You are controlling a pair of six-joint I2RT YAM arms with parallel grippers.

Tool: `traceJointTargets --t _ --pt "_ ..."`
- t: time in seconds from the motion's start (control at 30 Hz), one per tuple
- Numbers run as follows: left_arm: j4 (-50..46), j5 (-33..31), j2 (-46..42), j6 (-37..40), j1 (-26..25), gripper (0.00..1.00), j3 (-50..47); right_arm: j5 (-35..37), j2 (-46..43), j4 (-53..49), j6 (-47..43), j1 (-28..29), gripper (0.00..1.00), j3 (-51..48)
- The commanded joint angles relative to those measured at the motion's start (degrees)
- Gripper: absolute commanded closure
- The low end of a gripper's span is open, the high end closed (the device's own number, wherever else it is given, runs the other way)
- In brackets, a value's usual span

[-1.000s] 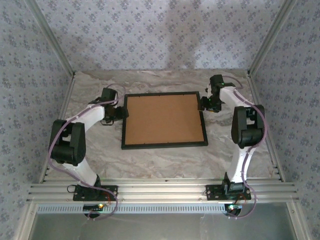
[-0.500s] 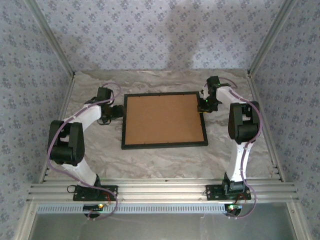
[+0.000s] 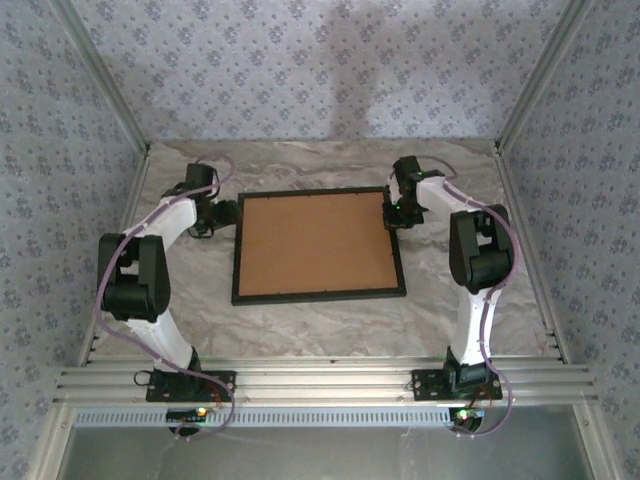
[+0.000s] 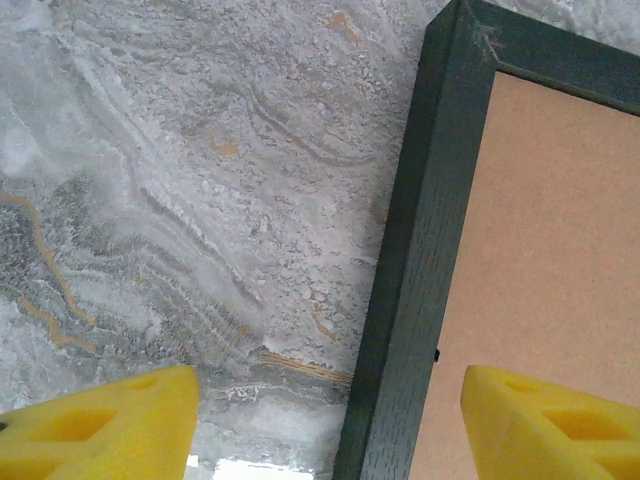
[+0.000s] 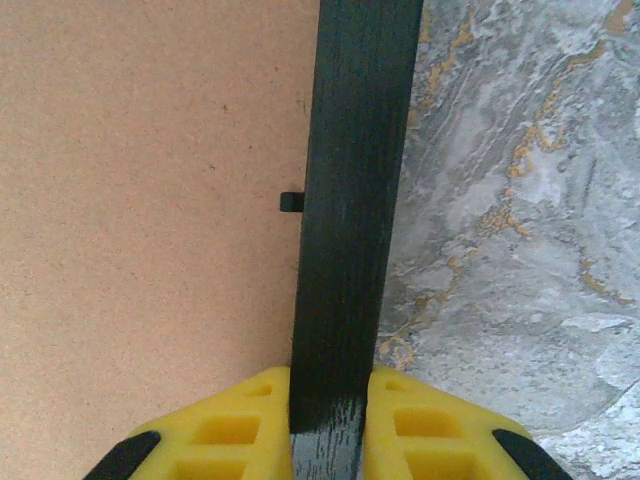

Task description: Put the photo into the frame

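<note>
Marbled bench, from above: the frame lies mid-bench, brown backing board upward. Left wrist view: the left hand gapes wide astride the frame's rail. Right wrist view: the right hand pinches the frame's black rail.

frame + backing board slid left and a bit toward the arm bases vs 1 s ago. R gripper went left w/ it, pinched on the right rail; R elbow swung left too. L gripper backed off left and toward far wall.
</note>
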Motion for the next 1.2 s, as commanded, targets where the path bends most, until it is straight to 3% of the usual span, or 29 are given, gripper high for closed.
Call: traceJointTargets --t 0.0,0.43,1.17 --pt "-3.1 0.5 1.9 1.9 0.3 0.3 2.4 -0.3 -1.0 -2.7 -0.7 0.5 0.81 -0.8" --pt "-6.3 1.0 7.1 2.0 0.3 0.31 6.6 -0.8 0.4 -3.4 -0.3 0.6 0.81 0.2" --pt "-5.3 2.6 9.0 1.5 0.1 0.31 5.9 -0.7 1.0 -3.4 0.1 0.7 0.81 0.2"
